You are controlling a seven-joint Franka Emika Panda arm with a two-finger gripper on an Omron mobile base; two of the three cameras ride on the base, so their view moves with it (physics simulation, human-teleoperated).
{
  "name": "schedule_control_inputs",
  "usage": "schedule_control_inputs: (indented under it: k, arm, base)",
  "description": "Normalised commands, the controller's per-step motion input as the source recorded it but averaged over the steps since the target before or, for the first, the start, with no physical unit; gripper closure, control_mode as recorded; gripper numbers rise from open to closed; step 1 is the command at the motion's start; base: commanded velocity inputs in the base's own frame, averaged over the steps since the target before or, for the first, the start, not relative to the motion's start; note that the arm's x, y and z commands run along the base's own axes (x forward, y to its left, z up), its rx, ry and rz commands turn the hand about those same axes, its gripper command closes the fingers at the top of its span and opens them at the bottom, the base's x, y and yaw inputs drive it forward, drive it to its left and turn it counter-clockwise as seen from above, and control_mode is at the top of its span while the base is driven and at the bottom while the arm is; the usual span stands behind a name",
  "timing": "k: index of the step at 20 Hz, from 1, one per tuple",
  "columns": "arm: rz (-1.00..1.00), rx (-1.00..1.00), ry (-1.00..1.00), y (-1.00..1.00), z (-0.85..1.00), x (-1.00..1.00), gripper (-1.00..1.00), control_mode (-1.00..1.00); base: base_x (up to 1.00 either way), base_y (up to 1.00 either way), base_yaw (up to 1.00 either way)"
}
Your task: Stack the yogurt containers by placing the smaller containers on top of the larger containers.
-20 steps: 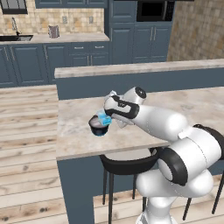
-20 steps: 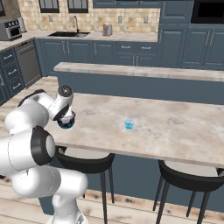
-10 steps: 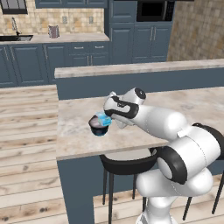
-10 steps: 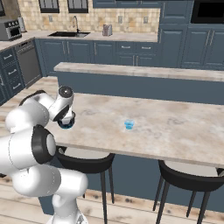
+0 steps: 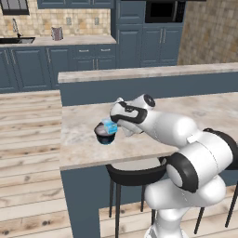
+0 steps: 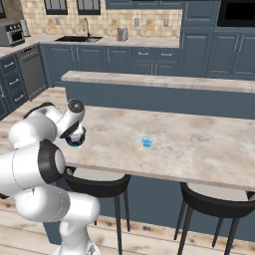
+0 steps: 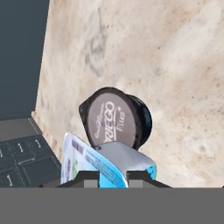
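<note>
The larger container, a squat dark tub (image 5: 104,135) with a pale lid, stands near the left end of the island counter (image 5: 83,146). My gripper (image 5: 114,124) is shut on a smaller container, a light-blue cup (image 5: 109,127), right over the tub's top; I cannot tell whether they touch. In the hand view the cup (image 7: 103,165) sits between my fingertips (image 7: 91,176) with the tub's lid (image 7: 112,119) just beyond it. The other smaller container, a tiny blue cup (image 6: 146,142), rests alone mid-counter. My arm partly covers the tub (image 6: 76,143) in the right base view.
The counter's left edge (image 7: 40,109) lies close beside the tub, with floor below. A raised ledge (image 6: 164,82) runs along the counter's far side. Black stools (image 6: 99,185) stand under the near edge. Bare counter (image 6: 209,149) stretches to the right.
</note>
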Motion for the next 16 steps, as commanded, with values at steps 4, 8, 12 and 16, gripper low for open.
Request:
schedule_control_inputs:
  k: [4, 8, 12, 16]
  arm:
    - [0.0, 0.0, -0.04, 0.0, -0.06, 0.06, 1.0, -1.0]
    - [0.0, 0.0, -0.01, 0.01, -0.13, 0.0, 1.0, -1.0]
    - [0.0, 0.0, 0.0, 0.02, -0.11, 0.0, 1.0, -1.0]
    - [0.0, 0.0, 0.0, 0.05, -0.07, 0.03, 1.0, -1.0]
  base:
    - [0.0, 0.0, 0.0]
    - [0.0, 0.0, 0.0]
    - [0.0, 0.0, 0.0]
    - [0.0, 0.0, 0.0]
